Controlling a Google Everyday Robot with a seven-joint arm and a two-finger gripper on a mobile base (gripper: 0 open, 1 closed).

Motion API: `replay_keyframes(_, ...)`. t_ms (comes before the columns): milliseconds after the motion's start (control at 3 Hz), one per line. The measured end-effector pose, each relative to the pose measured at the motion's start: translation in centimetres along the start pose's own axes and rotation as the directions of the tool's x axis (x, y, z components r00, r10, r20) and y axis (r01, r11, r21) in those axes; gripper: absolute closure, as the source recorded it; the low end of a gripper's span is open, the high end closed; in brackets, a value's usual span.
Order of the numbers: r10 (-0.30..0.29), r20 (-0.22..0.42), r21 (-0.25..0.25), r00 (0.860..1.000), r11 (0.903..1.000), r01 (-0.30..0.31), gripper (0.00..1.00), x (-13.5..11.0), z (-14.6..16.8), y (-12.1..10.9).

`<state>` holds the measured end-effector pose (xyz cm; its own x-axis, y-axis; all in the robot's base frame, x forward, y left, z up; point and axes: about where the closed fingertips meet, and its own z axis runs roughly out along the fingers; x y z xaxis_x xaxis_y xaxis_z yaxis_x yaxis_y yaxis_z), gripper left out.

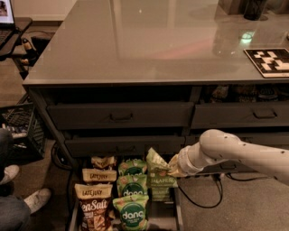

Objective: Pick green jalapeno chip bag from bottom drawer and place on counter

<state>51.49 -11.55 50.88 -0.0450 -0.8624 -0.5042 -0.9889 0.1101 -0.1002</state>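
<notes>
The green jalapeno chip bag [159,175] is dark olive, marked JALAPENO, and stands tilted at the right side of the open bottom drawer [177,211]. Its top corner is raised above the neighbouring bags. My gripper [173,167] reaches in from the right on a white arm and is shut on the bag's upper right edge. The glossy grey counter [135,45] spreads above the drawer fronts.
Brighter green "dang" bags [132,186] and tan "Late July" bags [98,175] fill the drawer's left and middle. A black-and-white marker tile [270,61] and a dark cup [254,9] sit on the counter's right. A cable [212,194] lies on the floor. A person's shoes [27,198] are at the left.
</notes>
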Motion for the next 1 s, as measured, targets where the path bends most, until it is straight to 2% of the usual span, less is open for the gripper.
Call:
replay_keyframes(333, -0.039, -0.022, 0.05, 0.999, 0.9979, 0.04, 1.0, -1.0, -2.0, -0.2)
replay_keyframes(667, -0.043, -0.024, 0.056, 0.999, 0.9975, 0.044, 1.0, -1.1, -2.2, -0.3)
replay_keyframes(1000, -0.051, -0.027, 0.072, 0.998, 0.996, 0.053, 1.0, -2.3, -4.5, -0.8)
